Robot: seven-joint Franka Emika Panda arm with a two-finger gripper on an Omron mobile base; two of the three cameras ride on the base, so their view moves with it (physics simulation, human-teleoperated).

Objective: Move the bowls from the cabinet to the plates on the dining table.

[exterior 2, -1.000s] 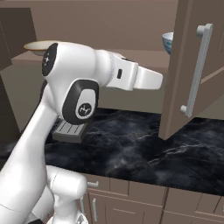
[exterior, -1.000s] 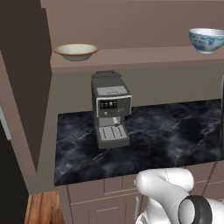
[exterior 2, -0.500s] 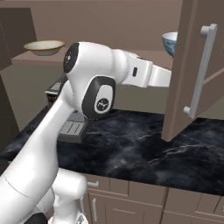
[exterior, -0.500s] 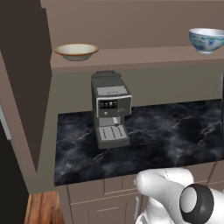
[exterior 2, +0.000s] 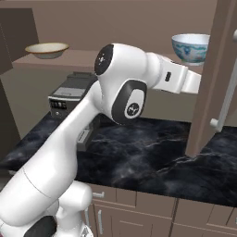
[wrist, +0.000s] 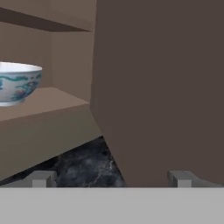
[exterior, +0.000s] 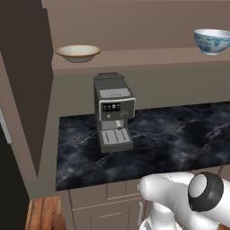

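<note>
Pushing the cabinet door further open is the step in hand, as I judge it: the gripper (wrist: pixel 111 178) has its jaws spread fully wide and holds nothing. The patterned bowl (wrist: pixel 17 83) sits on the cabinet shelf (wrist: pixel 48 103) to the hand's left and a little above the fingertips, while the open cabinet door (wrist: pixel 162 87) stands straight ahead, close. After that, swing left clear of the door, level the jaws with the rim, then close on one wall. Count: two bowls, this one and a cream bowl (exterior: pixel 78 52) much farther left along the shelf; one coffee machine (exterior: pixel 114 112) on the counter below.
</note>
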